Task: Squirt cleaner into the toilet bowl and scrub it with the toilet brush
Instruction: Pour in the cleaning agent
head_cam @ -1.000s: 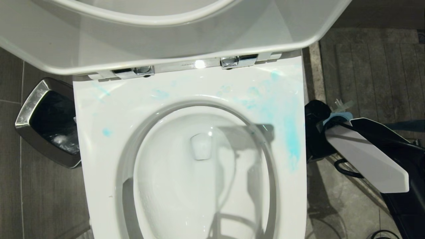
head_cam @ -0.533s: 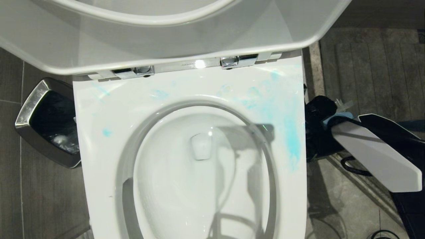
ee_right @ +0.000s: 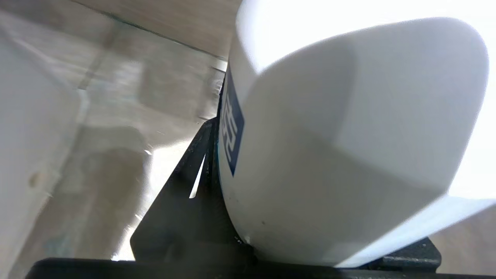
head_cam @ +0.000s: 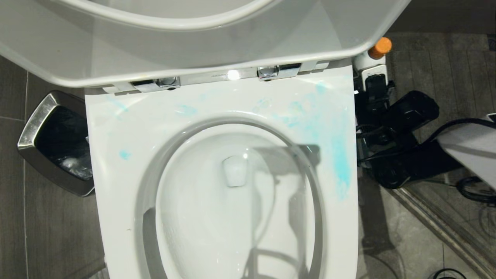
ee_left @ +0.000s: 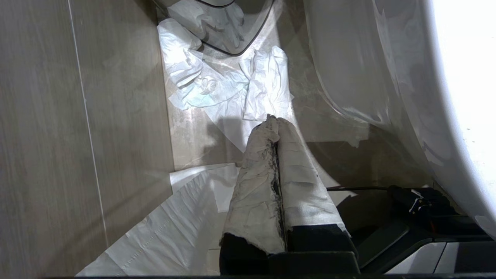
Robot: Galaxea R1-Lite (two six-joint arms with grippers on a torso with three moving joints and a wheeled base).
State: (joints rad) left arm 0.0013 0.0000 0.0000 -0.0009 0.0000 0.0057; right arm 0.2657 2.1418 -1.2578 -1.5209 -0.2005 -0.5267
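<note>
Beside the toilet bowl (head_cam: pixel 232 217), I have the right gripper (head_cam: pixel 374 87) clamped on the cleaner bottle (head_cam: pixel 370 58), orange cap (head_cam: pixel 379 47) above the fingers. My left gripper (ee_left: pixel 273 131) hangs pinched together, empty.

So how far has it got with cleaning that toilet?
Blue cleaner smears already mark the rim of the bowl, so some squirting looks done. Right now the right gripper holds the bottle beside the toilet, orange cap up near the raised seat. The left gripper hangs shut by the floor. No brush is in view, so scrubbing looks left to do.
</note>
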